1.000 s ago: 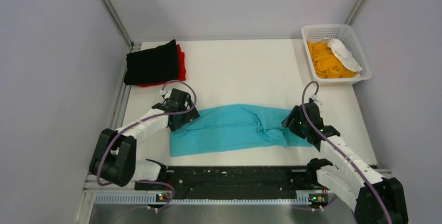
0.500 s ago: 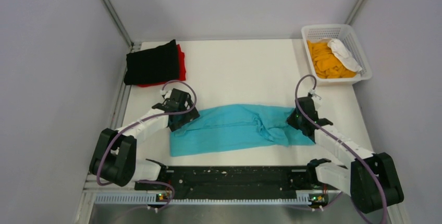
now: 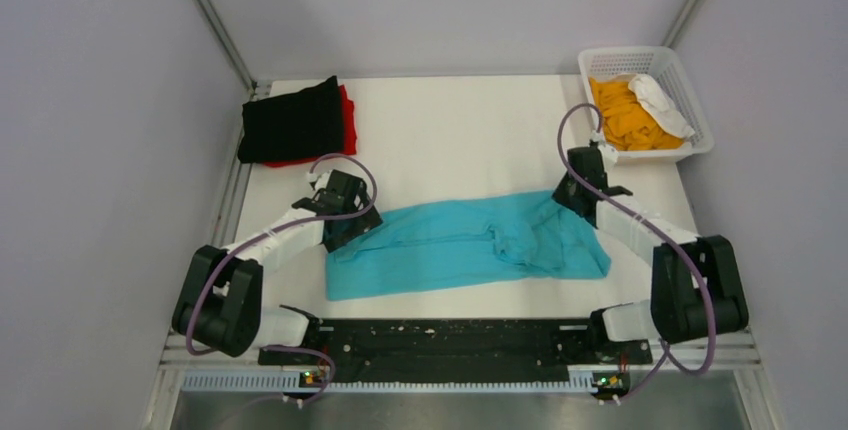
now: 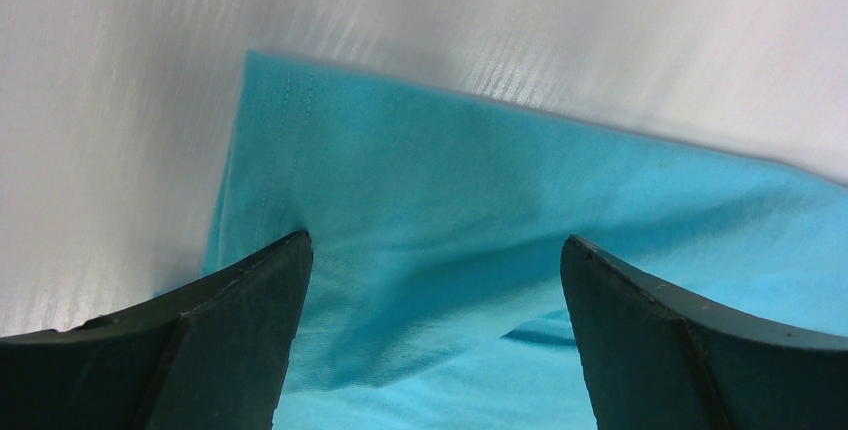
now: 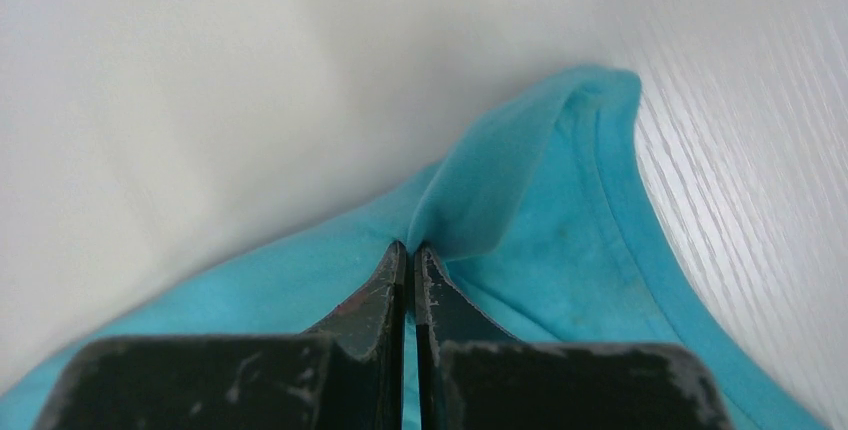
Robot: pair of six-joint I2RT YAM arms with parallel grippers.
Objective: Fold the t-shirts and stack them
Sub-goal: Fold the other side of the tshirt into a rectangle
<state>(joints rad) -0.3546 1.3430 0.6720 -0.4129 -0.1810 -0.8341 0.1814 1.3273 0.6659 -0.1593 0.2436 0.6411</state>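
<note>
A turquoise-blue t-shirt (image 3: 450,245) lies as a long folded band across the near middle of the table. My left gripper (image 3: 345,225) stands open over its left end, fingers wide with cloth (image 4: 430,240) spread flat between them. My right gripper (image 3: 572,198) is shut on a pinched fold of the shirt (image 5: 500,190) at its right far corner, which is drawn toward the back. A folded black t-shirt (image 3: 292,122) rests on a red one (image 3: 348,120) at the back left. An orange t-shirt (image 3: 625,115) lies in the basket.
A white lattice basket (image 3: 690,90) stands at the back right corner, holding orange cloth and a white cloth (image 3: 660,100). Grey walls close in the white table (image 3: 450,130) on three sides. A black rail (image 3: 450,335) runs along the near edge.
My right gripper has shut on the shirt's right end and pulled it toward the back, stretching the corner out. The left arm has stayed put.
</note>
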